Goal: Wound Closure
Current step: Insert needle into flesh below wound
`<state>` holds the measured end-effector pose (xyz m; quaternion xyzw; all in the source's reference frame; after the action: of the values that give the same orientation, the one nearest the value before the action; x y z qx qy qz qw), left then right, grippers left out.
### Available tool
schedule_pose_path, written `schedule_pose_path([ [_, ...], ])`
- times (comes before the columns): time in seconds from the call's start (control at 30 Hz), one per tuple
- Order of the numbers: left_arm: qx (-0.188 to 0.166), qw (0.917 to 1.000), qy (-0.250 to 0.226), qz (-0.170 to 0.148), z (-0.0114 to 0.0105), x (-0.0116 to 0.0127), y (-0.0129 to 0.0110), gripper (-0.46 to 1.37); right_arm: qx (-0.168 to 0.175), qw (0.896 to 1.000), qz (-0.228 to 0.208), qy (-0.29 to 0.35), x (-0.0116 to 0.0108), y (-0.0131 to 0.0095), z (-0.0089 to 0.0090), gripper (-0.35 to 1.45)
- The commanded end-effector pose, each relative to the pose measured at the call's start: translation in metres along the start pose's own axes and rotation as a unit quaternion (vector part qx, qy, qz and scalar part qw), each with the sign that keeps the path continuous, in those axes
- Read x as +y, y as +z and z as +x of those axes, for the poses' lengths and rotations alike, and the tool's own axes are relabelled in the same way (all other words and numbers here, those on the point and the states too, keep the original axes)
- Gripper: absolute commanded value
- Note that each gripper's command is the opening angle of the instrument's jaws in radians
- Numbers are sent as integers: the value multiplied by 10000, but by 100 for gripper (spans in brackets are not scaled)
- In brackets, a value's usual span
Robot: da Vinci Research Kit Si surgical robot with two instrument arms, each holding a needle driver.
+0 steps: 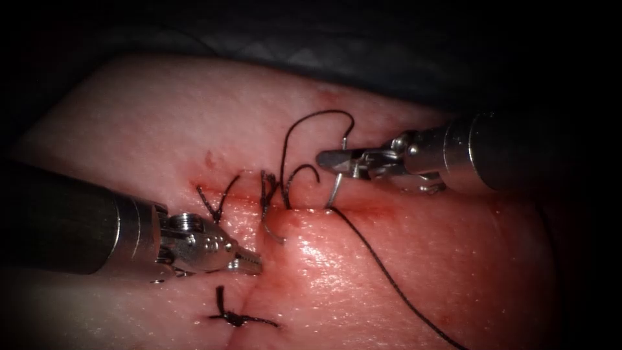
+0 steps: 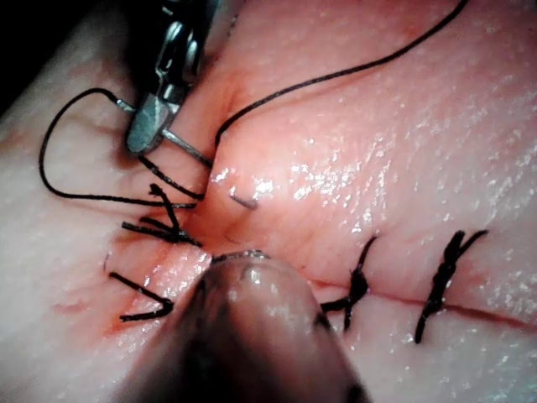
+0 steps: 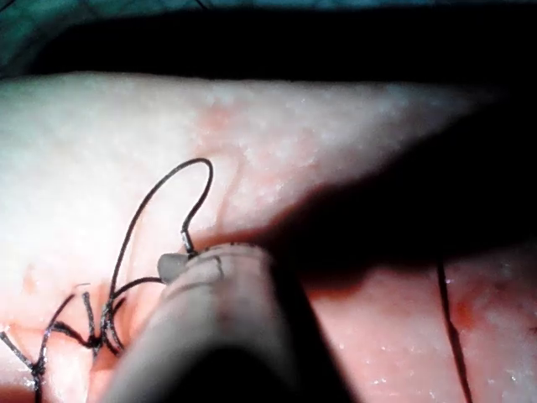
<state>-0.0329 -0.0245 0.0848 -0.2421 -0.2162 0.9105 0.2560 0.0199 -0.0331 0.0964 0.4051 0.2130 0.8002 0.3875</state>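
Note:
The tissue (image 1: 402, 259) has a cut with red fluid along it. My right tool (image 1: 334, 159) comes in from the right, shut on the curved needle (image 1: 337, 185) close to its tail. Below the jaws the needle enters the tissue at the cut. Its grey tip (image 1: 275, 234) pokes out again just above my left tool (image 1: 251, 263), whose jaws are slightly open with nothing seen between them. Black thread (image 1: 317, 113) arcs up from the tail and drops to the cut. In the left wrist view the right tool (image 2: 149, 134) grips the needle (image 2: 189, 148), and the tip (image 2: 244, 200) shows. In the right wrist view the thread loop (image 3: 159, 193) rises from the right tool (image 3: 174, 267).
Tied stitches cross the cut: one (image 1: 219, 202) left of the needle, one (image 1: 267, 188) beside it, one (image 1: 236, 317) near the front. A long thread strand (image 1: 395, 285) trails from the cut towards the lower right. Dark cloth (image 1: 389, 58) lies behind the tissue.

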Motion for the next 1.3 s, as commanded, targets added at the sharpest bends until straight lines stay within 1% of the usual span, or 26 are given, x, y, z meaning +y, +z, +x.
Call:
schedule_pose_path([
  [0.03, -2, 10000, -3, -32, 0, 0, 0, -35, -72, 9999, -73, 33, 1, 0, -4, -35],
  [0.2, -1, 10000, 17, -26, 3, 0, 2, -35, -194, 9997, -94, 73, 4, 0, -25, -35],
  [0.47, 14, 10000, 12, -22, 3, 0, 2, -35, -273, 9995, -40, 167, 3, -4, -46, -35],
  [0.57, 14, 10000, 12, -22, 3, 0, 2, -35, -230, 9995, 17, 204, 2, -7, -56, -35],
  [0.8, 14, 10000, 8, -19, 4, 0, 3, -35, -213, 9992, 149, 308, -3, -12, -75, -35],
  [0.97, 14, 10000, 4, -16, 5, 1, 4, -35, -221, 9992, 165, 296, -6, -13, -82, -35],
  [1.1, 14, 10000, 6, -19, 5, 0, 3, -35, -413, 9982, 295, 323, -9, -14, -89, -35],
  [1.3, 14, 10000, 4, -19, 5, 0, 3, -35, -531, 9975, 338, 311, -17, -7, -102, -35],
])
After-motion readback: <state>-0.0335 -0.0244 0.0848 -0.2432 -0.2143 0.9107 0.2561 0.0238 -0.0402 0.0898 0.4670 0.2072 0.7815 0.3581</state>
